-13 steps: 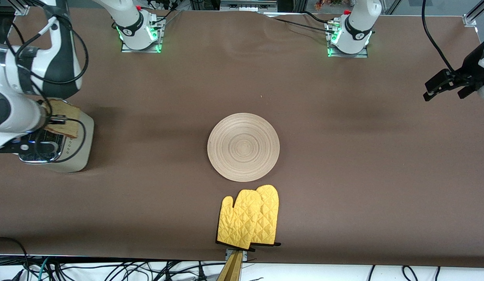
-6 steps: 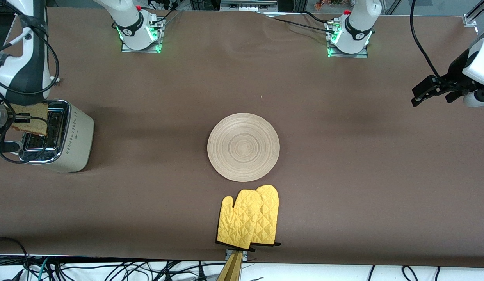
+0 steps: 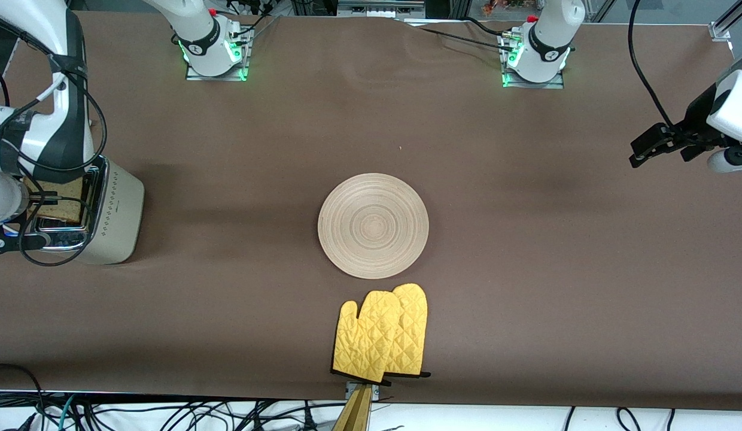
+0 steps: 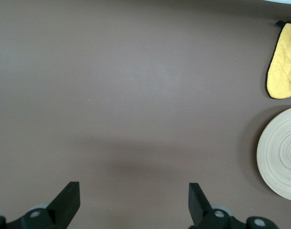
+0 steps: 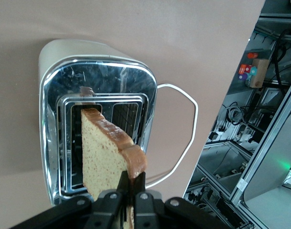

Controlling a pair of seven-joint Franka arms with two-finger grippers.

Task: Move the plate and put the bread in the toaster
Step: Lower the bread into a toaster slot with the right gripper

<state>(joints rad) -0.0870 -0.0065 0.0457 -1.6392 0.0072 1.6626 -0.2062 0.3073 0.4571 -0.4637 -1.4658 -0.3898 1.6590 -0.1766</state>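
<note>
The cream-white toaster (image 3: 115, 209) stands at the right arm's end of the table. My right gripper (image 3: 40, 196) is shut on the crust edge of the bread (image 3: 55, 201) and holds the slice upright over the toaster's chrome top. In the right wrist view the bread (image 5: 103, 157) hangs from the gripper (image 5: 132, 180) in line with a slot of the toaster (image 5: 138, 83). The light-wood plate (image 3: 373, 225) lies bare at the table's middle. My left gripper (image 3: 638, 152) is open and empty over bare table at the left arm's end; the left wrist view shows it (image 4: 134, 192) with the plate (image 4: 284, 153) off to one side.
A pair of yellow oven mitts (image 3: 380, 333) lies nearer to the front camera than the plate, at the table's edge, and also shows in the left wrist view (image 4: 282, 62). The toaster's white cord (image 5: 185, 129) loops on the table beside it.
My right gripper has shifted the bread across the toaster's top and brought it down in line with a slot. My left gripper has drifted slightly toward the table's middle.
</note>
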